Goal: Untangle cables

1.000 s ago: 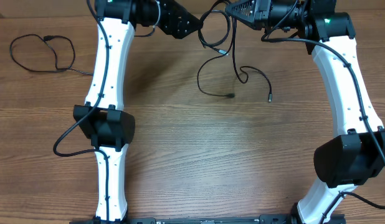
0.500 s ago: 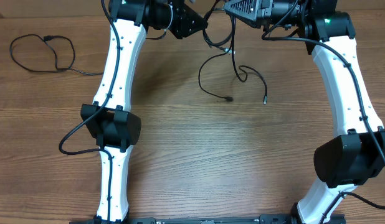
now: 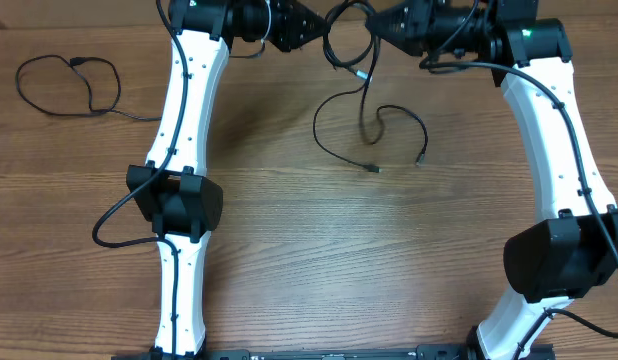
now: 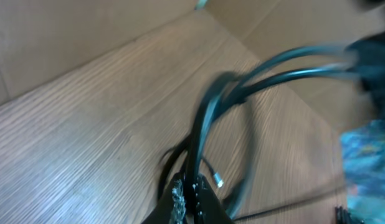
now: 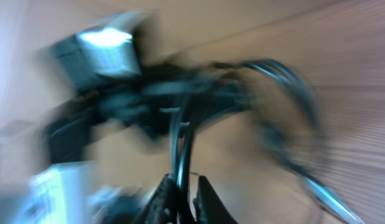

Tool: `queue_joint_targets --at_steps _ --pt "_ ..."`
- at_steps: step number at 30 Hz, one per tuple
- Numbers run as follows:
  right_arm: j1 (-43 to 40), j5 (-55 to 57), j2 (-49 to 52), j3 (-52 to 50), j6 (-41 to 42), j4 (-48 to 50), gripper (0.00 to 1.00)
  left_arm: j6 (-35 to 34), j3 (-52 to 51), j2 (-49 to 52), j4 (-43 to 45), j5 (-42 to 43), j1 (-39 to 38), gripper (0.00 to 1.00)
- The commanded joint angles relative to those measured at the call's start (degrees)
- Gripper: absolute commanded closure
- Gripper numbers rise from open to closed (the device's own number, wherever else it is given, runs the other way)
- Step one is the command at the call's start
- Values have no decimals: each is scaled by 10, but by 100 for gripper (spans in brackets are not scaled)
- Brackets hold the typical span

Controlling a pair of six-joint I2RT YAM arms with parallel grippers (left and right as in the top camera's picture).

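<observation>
Left gripper (image 4: 187, 198): pressed together on the cables (image 3: 316, 130); strands rise from between the jaws.
Right gripper (image 5: 183, 193): starting to open on the same cables; view blurred.

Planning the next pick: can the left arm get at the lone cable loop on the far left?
Probably, once freed: bare table surrounds the loop, but the left pincer is shut on the tangled cables.
</observation>
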Motion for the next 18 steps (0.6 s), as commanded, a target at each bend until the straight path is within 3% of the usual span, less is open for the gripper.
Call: queue_joint_targets --at_steps 1,2,4,10,12,16,18 --pt "19 320 -11 14 -87 -37 84 -117 0 7 38 56 7 96" --pt "24 358 -11 14 -87 -43 80 -130 0 7 49 62 8 96" --pt "32 388 -11 14 -86 -42 54 -158 0 7 68 61 12 96" --pt "31 389 -23 15 -17 -43 39 -192 0 7 75 45 23 96" --pt "27 389 -33 15 -3 -42 26 -206 0 7 75 26 24 96" --pt "24 328 -58 15 44 -34 24 -230 0 7 77 -2 24 96" --pt "27 272 -62 15 70 -30 30 -234 0 7 80 -10 24 96"
